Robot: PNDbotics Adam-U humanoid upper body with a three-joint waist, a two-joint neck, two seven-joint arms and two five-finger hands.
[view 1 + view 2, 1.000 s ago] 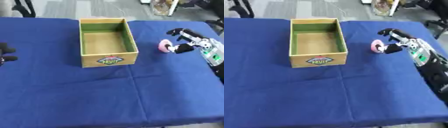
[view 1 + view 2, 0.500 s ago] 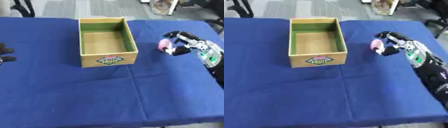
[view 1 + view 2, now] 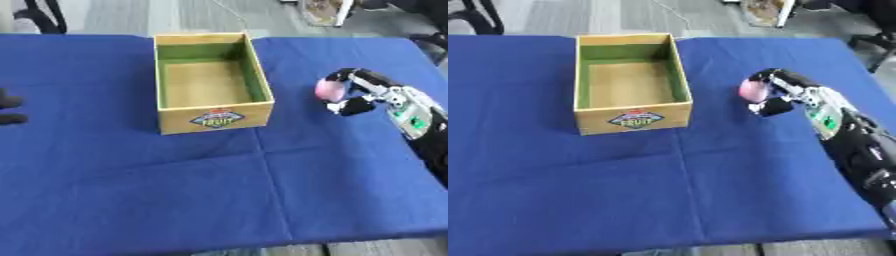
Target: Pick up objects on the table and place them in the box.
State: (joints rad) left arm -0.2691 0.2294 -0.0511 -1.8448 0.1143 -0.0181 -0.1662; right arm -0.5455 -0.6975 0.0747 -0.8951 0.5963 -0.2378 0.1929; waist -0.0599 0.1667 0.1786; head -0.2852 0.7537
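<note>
Since 1 second ago, the right hand (image 3: 785,95) has come down to the pink object (image 3: 753,89), to the right of the empty box (image 3: 629,82); the left hand (image 3: 10,110) idles, its fingers' state unclear.

The left hand (image 3: 10,110) is cut off by the picture's left edge, only dark fingertips showing; the right hand (image 3: 779,92) covers much of a blurred pink object (image 3: 752,90) of unclear kind

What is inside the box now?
Nothing shows inside the box: only its bare brown floor and green inner walls. The near wall hides a thin strip of floor. The pink object is at the right hand.
</note>
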